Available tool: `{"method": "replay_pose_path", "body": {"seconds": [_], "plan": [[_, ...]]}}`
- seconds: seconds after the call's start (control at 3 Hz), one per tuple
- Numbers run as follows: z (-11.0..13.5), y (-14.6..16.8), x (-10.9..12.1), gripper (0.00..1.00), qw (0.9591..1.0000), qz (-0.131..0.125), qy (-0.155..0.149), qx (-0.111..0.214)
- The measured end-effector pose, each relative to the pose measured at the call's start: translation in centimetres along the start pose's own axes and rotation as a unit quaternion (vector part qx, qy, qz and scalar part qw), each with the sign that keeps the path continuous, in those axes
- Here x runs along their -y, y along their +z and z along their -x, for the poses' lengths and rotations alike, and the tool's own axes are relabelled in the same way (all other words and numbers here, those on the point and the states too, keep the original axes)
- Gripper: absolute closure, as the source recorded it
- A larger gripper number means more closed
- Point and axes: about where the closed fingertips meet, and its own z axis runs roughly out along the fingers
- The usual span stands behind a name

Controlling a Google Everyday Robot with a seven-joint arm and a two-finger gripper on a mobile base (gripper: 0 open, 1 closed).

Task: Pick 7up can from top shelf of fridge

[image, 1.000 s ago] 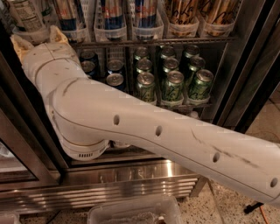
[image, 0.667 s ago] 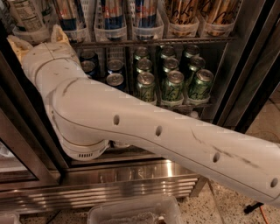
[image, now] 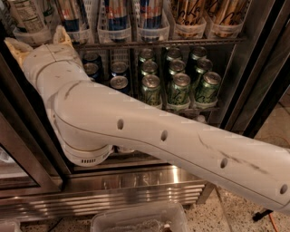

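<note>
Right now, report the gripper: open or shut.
Open: the gripper, at the left of the top shelf, shows fingertips spread below the 7up can.

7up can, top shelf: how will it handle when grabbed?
The 7up can looks smooth and round, so probably slippery and apt to roll if dropped. Tall and narrow in its clear tray, it may tip when nudged. The gripper sits just below, open.

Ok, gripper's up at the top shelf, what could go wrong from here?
The gripper sits at the left end of the top shelf, jaws spread just below the 7up can.
1. The can stands in a clear tray; the jaws may catch its lip instead.
2. The neighbouring blue can is close and could get nudged.
3. The arm crosses near the lower-shelf cans; pulling out might clip them.
</note>
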Motion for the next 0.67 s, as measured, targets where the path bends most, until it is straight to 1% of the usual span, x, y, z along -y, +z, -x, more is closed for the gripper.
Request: {"method": "replay_pose_path", "body": {"seconds": [0.33,0.67], "plan": [[0.02,0.44,0.14,0.21,1.0,0.004,-0.003,-0.001],[0.14,0.48,0.05,0.2,1.0,0.006,-0.005,0.0]]}}
